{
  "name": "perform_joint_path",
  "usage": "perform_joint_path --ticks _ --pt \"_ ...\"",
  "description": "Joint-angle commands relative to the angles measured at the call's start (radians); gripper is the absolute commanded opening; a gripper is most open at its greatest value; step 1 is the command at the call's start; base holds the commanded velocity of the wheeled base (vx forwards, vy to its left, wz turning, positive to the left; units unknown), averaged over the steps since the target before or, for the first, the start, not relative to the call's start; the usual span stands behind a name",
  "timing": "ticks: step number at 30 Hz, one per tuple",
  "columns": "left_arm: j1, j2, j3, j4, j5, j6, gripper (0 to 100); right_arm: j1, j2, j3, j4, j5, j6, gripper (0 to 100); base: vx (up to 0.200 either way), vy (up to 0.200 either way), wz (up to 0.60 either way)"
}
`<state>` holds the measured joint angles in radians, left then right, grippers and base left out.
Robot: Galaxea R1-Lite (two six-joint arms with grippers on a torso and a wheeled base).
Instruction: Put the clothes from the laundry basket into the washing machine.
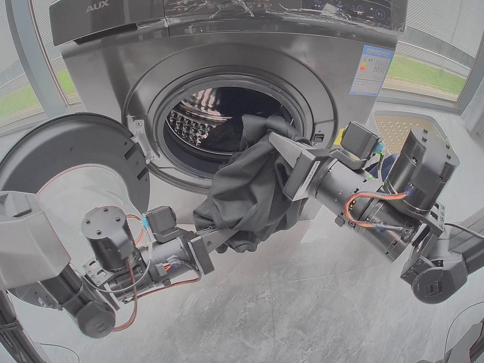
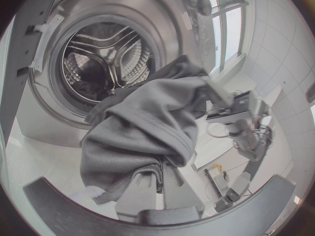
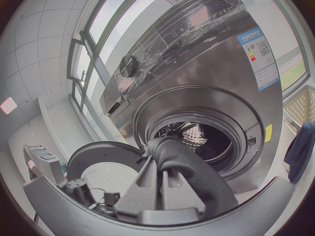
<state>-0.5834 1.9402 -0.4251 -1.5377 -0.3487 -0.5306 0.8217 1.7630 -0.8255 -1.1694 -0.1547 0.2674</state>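
I pinched garment (image 1: 252, 187) in left gripper (image 1: 231, 236) and right gripper (image 1: 274, 138) | risk: hanging cloth could snag washer (image 1: 322, 76) rim, slip free.

On washer (image 1: 227, 51): brand lettering on drawer front (image 1: 97, 7), top left. Blue energy label (image 1: 371, 70) w/ QR code and colour bars, upper right. Small yellow sticker (image 3: 268, 132) by door latch. Lit icons on control panel (image 1: 348, 6). Fine print unreadable.

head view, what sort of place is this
Probably a laundry room or a laundry test space: a front-loading washing machine with its door open, a perforated laundry basket beside it, and a dark garment hanging at the drum opening.
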Motion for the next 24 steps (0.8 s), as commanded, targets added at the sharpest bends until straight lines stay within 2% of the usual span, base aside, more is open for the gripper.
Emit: perform_joint_path --ticks 1,3,4,8,13,17,20,21,22,24 --pt "-0.067 -0.202 0.124 -0.006 -0.007 0.006 0 -0.007 0.030 0.022 -0.001 0.001 -0.005 0 0.000 0.000 0.00" --pt "-0.076 -0.222 0.134 -0.006 -0.007 0.006 0 -0.004 0.036 0.028 -0.001 0.001 -0.005 0 0.000 0.000 0.00" --pt "-0.079 -0.241 0.141 -0.006 -0.006 0.008 0 0.002 0.050 0.034 -0.003 0.003 -0.005 100 0.000 0.000 0.00" --pt "-0.069 -0.271 0.131 -0.006 -0.009 0.006 0 0.013 0.072 0.071 -0.001 0.009 -0.007 100 0.000 0.000 0.00" --pt "-0.046 -0.277 0.078 -0.004 0.005 0.009 0 0.022 0.082 0.146 0.000 0.012 -0.047 100 0.000 0.000 0.00" --pt "-0.015 -0.274 0.040 -0.004 0.014 0.008 0 0.016 0.081 0.178 0.000 0.012 -0.048 100 0.000 0.000 0.00" --pt "-0.003 -0.273 0.008 -0.004 0.063 0.006 0 0.008 0.079 0.201 0.000 0.012 -0.051 100 0.000 0.000 0.00" --pt "-0.003 -0.273 0.008 -0.004 0.063 0.006 0 0.008 0.079 0.201 0.000 0.012 -0.051 100 0.000 0.000 0.00" --pt "-0.003 -0.264 -0.015 -0.004 0.094 0.006 0 0.005 0.078 0.221 0.000 0.012 -0.065 100 0.000 0.000 0.00" --pt "-0.003 -0.261 -0.026 -0.004 0.114 0.008 0 0.001 0.078 0.236 -0.001 0.012 -0.076 100 0.000 0.000 0.00"
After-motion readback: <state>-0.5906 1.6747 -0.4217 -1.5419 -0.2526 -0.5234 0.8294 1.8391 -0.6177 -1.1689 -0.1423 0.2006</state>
